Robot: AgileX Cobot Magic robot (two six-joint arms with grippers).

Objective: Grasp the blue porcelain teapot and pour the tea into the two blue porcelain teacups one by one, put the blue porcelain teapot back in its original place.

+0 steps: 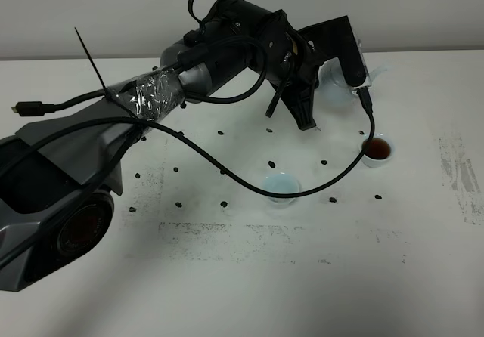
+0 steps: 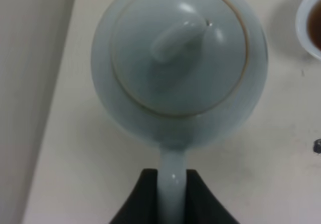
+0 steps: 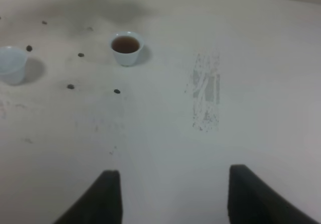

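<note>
Big and close in the high view, the left arm (image 1: 68, 178) sweeps across the counter (image 1: 227, 299), black cable (image 1: 227, 174) looping off it, reaching to the far edge by the wall. And there's the blue porcelain teapot (image 2: 178, 53), upright, lid (image 2: 180, 48) on, at the back of the counter. Resting or just lifted? Lifted. The left tool (image 2: 169, 186) is clenched on the loop handle (image 2: 170, 166), a finger either side. The right tool (image 3: 174, 171)? Jaws spread, nothing between them, hovering over the counter off to the side. Now the geometry that matters: the pot's long axis runs handle to spout (image 1: 382, 70), with the spout aimed away from the left tool, off to the right in the high view. The tea-filled teacup (image 1: 376, 150), near the pot on its camera side, is dark with tea and looks done. The pale teacup (image 1: 281, 188) looks unfilled, and it lies nearer the camera and left of the pot, well apart from it. By my read, the left arm must bring the pot back toward itself and swing that spout over the pale rim.
</note>
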